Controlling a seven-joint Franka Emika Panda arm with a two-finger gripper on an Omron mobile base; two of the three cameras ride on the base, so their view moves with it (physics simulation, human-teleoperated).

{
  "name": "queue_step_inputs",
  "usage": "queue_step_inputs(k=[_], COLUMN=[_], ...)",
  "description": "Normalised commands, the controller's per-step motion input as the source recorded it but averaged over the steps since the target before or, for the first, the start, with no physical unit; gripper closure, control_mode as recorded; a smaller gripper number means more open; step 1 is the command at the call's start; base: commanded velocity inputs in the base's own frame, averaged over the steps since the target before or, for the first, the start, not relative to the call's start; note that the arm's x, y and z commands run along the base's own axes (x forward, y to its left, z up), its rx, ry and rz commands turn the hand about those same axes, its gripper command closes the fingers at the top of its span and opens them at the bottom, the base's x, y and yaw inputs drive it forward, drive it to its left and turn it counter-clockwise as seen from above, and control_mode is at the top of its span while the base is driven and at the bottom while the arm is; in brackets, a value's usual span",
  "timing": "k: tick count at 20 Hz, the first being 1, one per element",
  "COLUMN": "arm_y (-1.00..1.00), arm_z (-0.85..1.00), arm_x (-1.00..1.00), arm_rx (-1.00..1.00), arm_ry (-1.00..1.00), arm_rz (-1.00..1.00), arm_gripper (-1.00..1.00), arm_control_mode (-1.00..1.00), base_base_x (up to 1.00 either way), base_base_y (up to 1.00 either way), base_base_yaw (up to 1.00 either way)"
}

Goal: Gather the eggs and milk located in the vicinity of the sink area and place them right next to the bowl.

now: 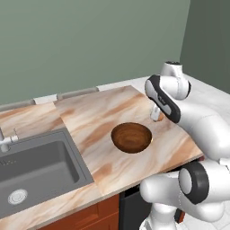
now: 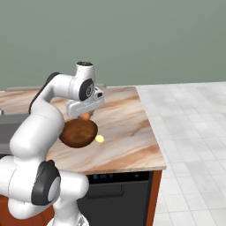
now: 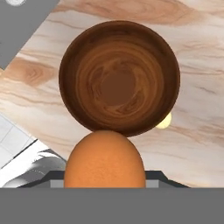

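In the left base view, the bowl (image 1: 131,137) is seen on the marble counter (image 1: 94,117), well right of the sink (image 1: 38,168). In the right base view, an orange egg (image 2: 85,116) is gripped by the gripper (image 2: 84,114) above the bowl's rim (a pale yellow egg (image 2: 99,139) lies just beside the bowl). In the hand view, the held egg is seen large before the bowl.
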Motion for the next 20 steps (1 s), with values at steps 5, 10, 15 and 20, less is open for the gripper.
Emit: queue_step_inputs(k=[5, 10, 15, 20], arm_y=[-0.15, -0.26, -0.35, -0.31], arm_z=[-0.29, -0.06, 0.00, -0.11], arm_x=[-0.21, -0.34, -0.12, -0.01], arm_rx=[0.10, 0.19, 0.21, 0.18], arm_ry=[0.00, -0.03, -0.08, -0.13], arm_rz=[-0.01, -0.04, -0.04, -0.03], arm_gripper=[1.00, 1.00, 1.00, 1.00], arm_control_mode=[-1.00, -1.00, -1.00, -1.00], base_base_x=[0.00, 0.00, 0.00, 0.00], base_base_y=[0.00, 0.00, 0.00, 0.00], base_base_yaw=[0.00, 0.00, 0.00, 0.00])
